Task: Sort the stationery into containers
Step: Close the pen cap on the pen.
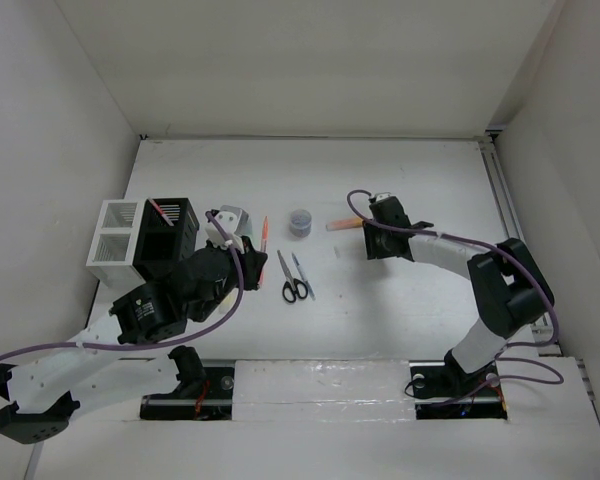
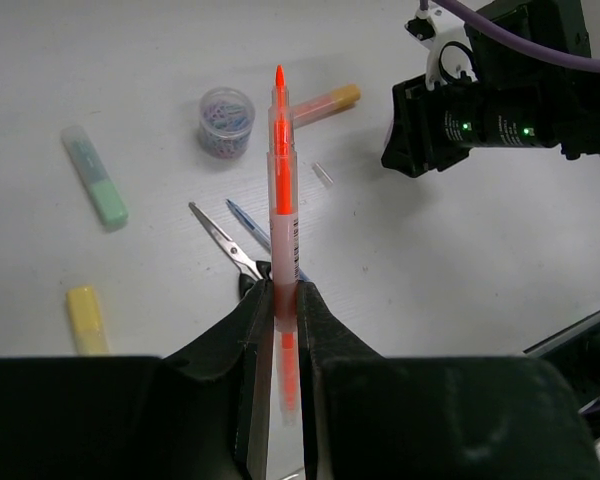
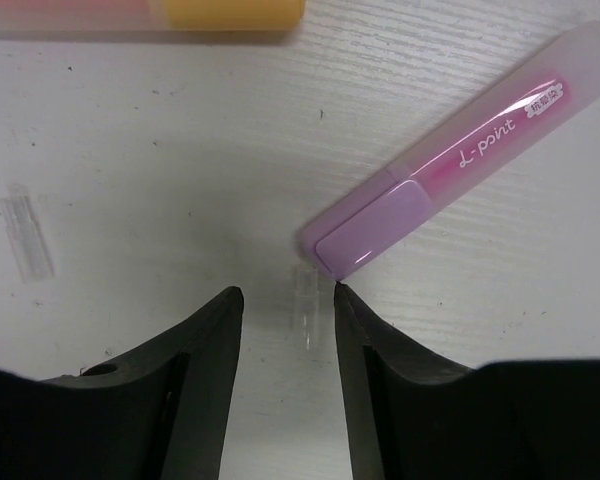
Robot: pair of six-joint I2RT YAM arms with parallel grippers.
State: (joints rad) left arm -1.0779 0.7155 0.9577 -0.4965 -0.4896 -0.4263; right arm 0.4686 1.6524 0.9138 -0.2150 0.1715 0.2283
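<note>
The left gripper (image 2: 285, 300) is pinched narrow on an orange pen (image 2: 280, 170), which sticks straight out from between the jaws, tip pointing away from the wrist. Past the pen, the scissors (image 2: 225, 245) lie on the table (image 1: 400, 180), with a green highlighter (image 2: 95, 185) and a yellow highlighter (image 2: 85, 320) further to the view's left. From above, this gripper is just right of the black container (image 1: 170, 240), which touches the white container (image 1: 115, 245). The right gripper (image 3: 285, 300) stands partly open and holds nothing. A small clear tube (image 3: 305, 310) lies on the table between its jaws, nearer the finger on the view's right. The purple highlighter (image 3: 450, 165) starts just beyond that fingertip and slants away; whether they touch I cannot tell. The orange highlighter (image 3: 230, 12) lies further ahead
</note>
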